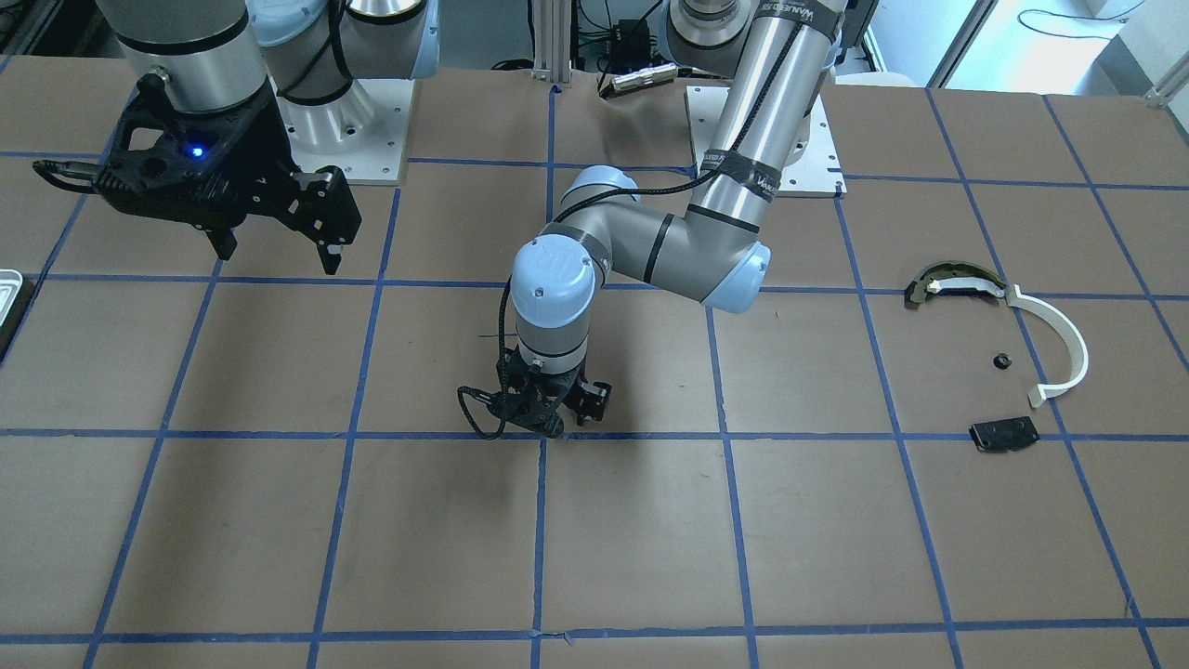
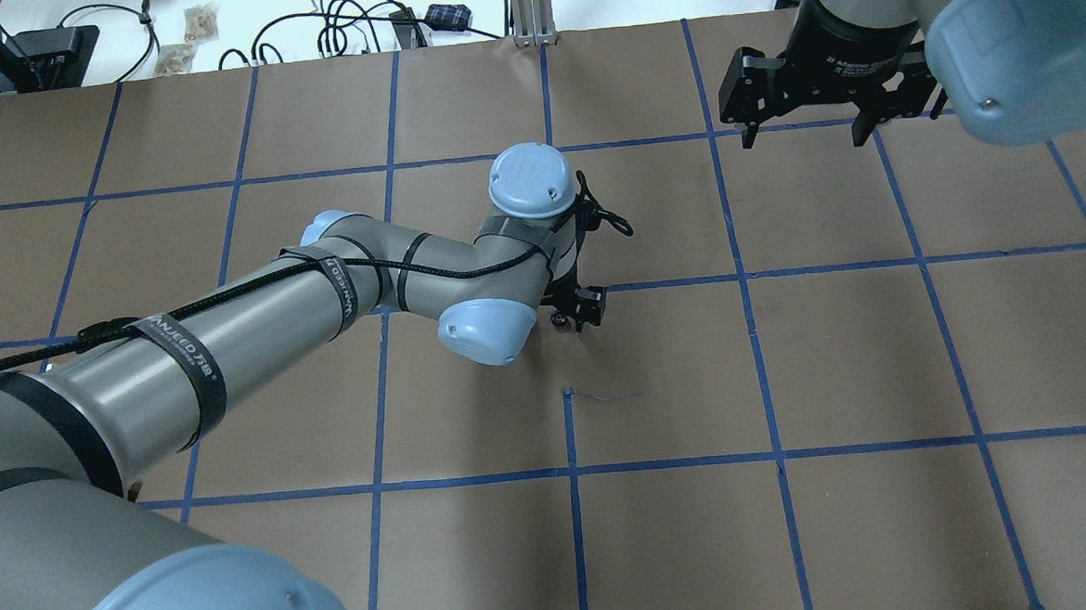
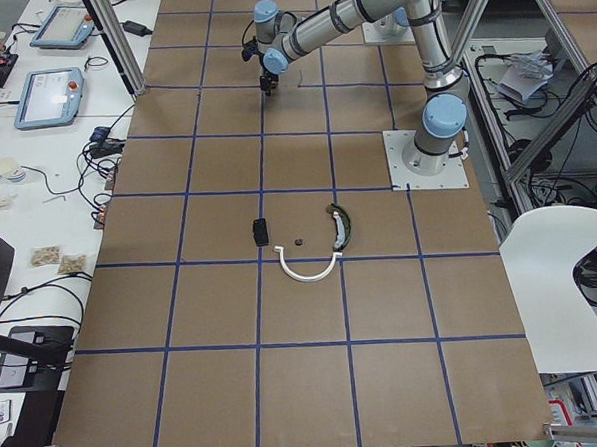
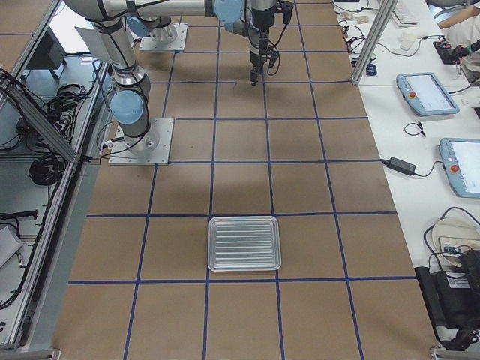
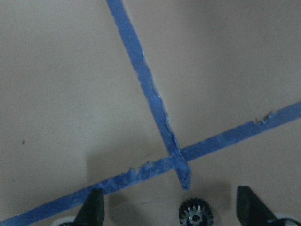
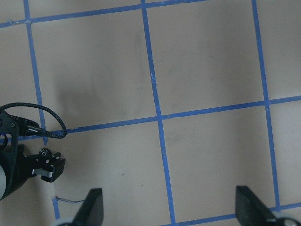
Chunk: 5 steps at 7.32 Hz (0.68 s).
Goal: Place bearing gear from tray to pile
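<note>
The bearing gear (image 5: pixel 195 214), small, black and toothed, lies on the brown table beside a blue tape crossing, between the spread fingers of my left gripper (image 5: pixel 171 207). That gripper (image 1: pixel 571 418) is open and low over the table's middle (image 2: pixel 580 308). My right gripper (image 1: pixel 279 251) is open and empty, held high (image 2: pixel 804 133). The tray (image 4: pixel 244 242) is white and ridged, and only its edge shows in the front view (image 1: pixel 7 288). The pile holds a white arc strip (image 1: pixel 1059 344), a dark curved piece (image 1: pixel 957 283), a black plate (image 1: pixel 1003 434) and a small black part (image 1: pixel 1001 361).
The left arm's wrist (image 1: pixel 734 269) stretches over the table's centre. The arm bases (image 1: pixel 344 121) stand on plates at the robot's edge. Blue tape lines (image 1: pixel 539 539) grid the brown table. Tablets and cables (image 4: pixel 427 94) lie on benches beside the table.
</note>
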### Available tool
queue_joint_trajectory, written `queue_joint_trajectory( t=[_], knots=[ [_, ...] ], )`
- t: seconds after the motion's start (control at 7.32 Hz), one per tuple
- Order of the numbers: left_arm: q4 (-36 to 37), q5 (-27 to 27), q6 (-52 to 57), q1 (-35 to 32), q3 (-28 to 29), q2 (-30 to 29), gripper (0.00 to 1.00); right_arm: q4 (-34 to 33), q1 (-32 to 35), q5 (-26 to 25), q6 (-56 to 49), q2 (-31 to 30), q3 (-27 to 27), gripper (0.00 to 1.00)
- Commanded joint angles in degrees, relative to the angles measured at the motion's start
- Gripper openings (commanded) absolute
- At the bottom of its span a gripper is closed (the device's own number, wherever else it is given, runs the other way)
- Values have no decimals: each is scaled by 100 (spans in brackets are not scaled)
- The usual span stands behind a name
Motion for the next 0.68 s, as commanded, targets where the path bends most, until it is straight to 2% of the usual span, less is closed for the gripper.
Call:
queue_joint_trajectory(
  t=[0.0, 0.14, 0.27, 0.41, 0.55],
  knots=[
    [7, -29, -9, 0, 61, -44, 53, -20, 0, 7, 48, 30, 27, 100],
    [15, -29, 0, 0, 70, -44, 38, -20, 0, 16, 48, 74, 53, 100],
    [16, -37, -9, 0, 70, -44, 13, -11, -44, -10, 48, 92, -33, 100],
    [16, -37, 0, 0, 70, -44, 0, -11, -9, 7, 40, 57, -60, 100],
    [16, -29, 0, 0, 79, -27, 0, -37, -9, 7, 40, 100, -61, 100]
  ],
)
